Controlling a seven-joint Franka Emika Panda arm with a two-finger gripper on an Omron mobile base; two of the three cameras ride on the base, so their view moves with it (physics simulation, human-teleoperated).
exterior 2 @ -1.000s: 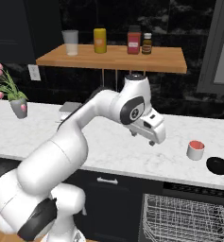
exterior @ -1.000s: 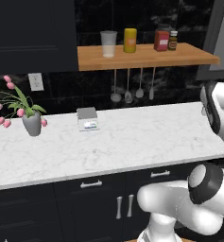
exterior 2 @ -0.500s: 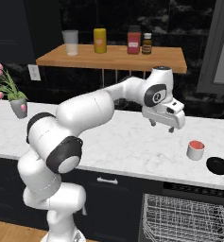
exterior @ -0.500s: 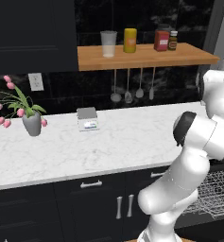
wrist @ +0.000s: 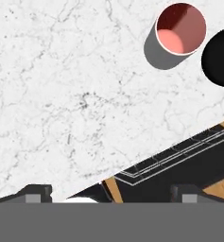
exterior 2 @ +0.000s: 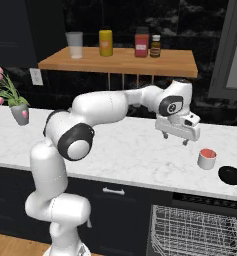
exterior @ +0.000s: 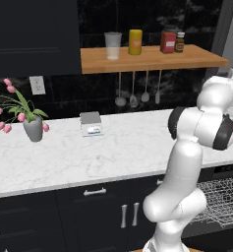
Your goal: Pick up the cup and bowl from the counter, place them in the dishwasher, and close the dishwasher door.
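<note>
Already, in the left base view, the arm (exterior: 187, 162) bends toward the right edge of the frame, where the dishwasher (exterior: 225, 199) stands with its wire rack showing at lower right, ready to take the dishes. A flower vase (exterior: 33, 129) and a small scale (exterior: 90, 123) sit on the tabletop (exterior: 113, 152) at left and centre, well apart from the work.

From the right base view, the hand (exterior 2: 175, 137) hangs above the tabletop right of centre, fingers spread and empty, short of the cup (exterior 2: 207, 158) and the bowl (exterior 2: 230, 175) at the right edge. The rack (exterior 2: 197, 232) sits just below them, probably so the carry is short.

Looking down from the hand view, the cup (wrist: 177, 34) stands upright with its mouth up at upper right, the bowl (wrist: 220, 49) just beside it; the hand likely must shift that way to straddle the cup.
</note>
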